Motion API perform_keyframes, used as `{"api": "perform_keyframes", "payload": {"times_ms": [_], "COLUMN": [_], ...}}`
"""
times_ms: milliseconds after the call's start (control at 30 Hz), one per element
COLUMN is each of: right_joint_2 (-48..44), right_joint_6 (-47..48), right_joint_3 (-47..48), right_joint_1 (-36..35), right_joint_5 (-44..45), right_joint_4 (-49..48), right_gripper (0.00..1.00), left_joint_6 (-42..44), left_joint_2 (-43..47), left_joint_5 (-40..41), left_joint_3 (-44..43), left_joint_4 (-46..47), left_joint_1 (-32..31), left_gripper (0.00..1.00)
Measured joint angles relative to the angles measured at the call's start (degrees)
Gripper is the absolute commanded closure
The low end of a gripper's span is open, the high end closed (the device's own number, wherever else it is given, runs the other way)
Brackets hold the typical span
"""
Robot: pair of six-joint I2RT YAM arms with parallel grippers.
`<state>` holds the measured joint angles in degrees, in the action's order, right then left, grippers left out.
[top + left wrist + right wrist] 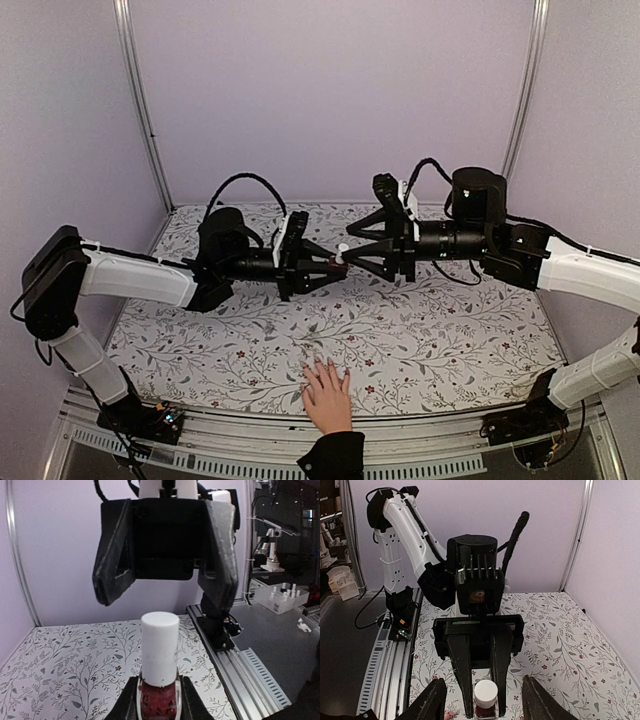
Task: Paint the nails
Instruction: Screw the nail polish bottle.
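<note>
A small dark-red bottle [159, 704] with a white cap [160, 647] is held level above the mat, with my left gripper [159, 681] shut on its glass body. My right gripper [486, 702] faces it with its fingers [433, 700] spread wide on either side of the cap, not touching it. In the top view the two grippers meet mid-air, the left gripper [333, 265] and the right gripper [352, 252] tip to tip. A human hand [328, 398] with a black cuff lies palm down at the near edge. Its nails [332, 369] are too small to make out.
A floral mat [440, 330] covers the table. Purple walls with metal corner posts [140, 100] close in the back and sides. A metal rail [250, 450] runs along the front, carrying both arm bases. The hand lies well below and in front of both grippers.
</note>
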<state>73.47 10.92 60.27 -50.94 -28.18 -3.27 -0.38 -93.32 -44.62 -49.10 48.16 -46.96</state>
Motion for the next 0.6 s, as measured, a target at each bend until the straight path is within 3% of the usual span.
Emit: {"api": "perform_keyframes", "payload": {"times_ms": [233, 433, 600], "right_joint_2": [2.1, 3.5, 5.2], "right_joint_6": [3.1, 4.2, 5.2], "right_joint_3": [2.3, 2.8, 4.4], "right_joint_1": [0.0, 0.0, 0.0], "right_joint_5": [-6.8, -9.9, -11.5], "right_joint_4": [3.7, 5.7, 6.9], "right_gripper": [0.55, 0.63, 0.81], "left_joint_6": [-4.0, -6.6, -7.8], "left_joint_2": [-2.1, -3.5, -3.8], "left_joint_5": [-11.6, -16.0, -16.9], "left_joint_3": [-2.2, -2.7, -3.5], "left_joint_4": [1.3, 2.7, 3.2], "left_joint_1": [0.0, 0.0, 0.0], "left_gripper": [1.00, 1.00, 1.00]}}
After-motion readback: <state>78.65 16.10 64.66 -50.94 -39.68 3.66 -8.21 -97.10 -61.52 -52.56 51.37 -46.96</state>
